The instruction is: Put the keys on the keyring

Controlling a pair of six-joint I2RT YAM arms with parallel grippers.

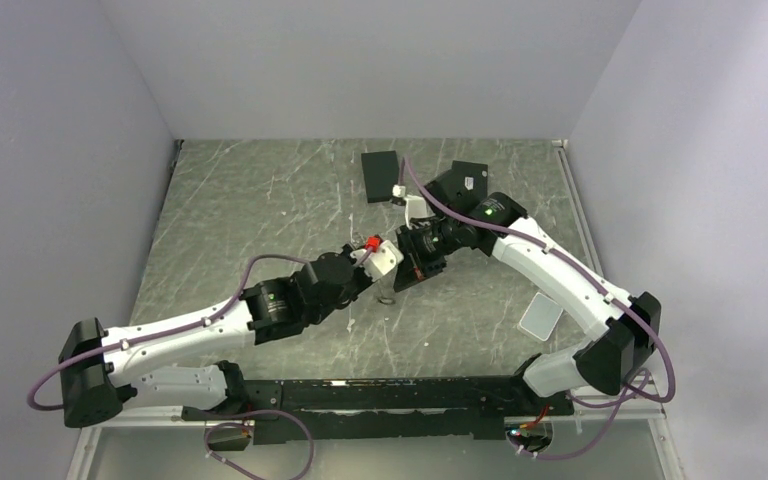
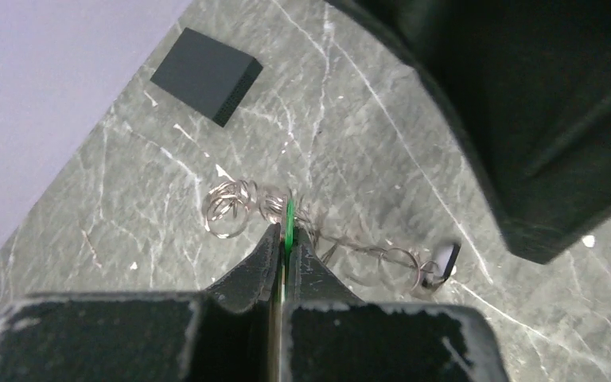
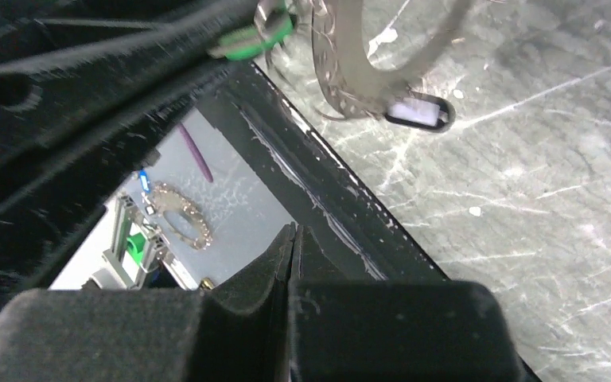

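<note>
Left gripper (image 2: 285, 243) clamps green tab (image 2: 289, 211) above ring chain (image 2: 231, 208); open tabletop (image 2: 167, 247) between chain and black box (image 2: 207, 74). Right gripper (image 3: 293, 243) clenched.

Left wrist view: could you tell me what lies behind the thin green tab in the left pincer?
A string of thin silver wire rings over the grey marble table, ending in a dark tag. The left pincer covers part of the thin green tab.
</note>
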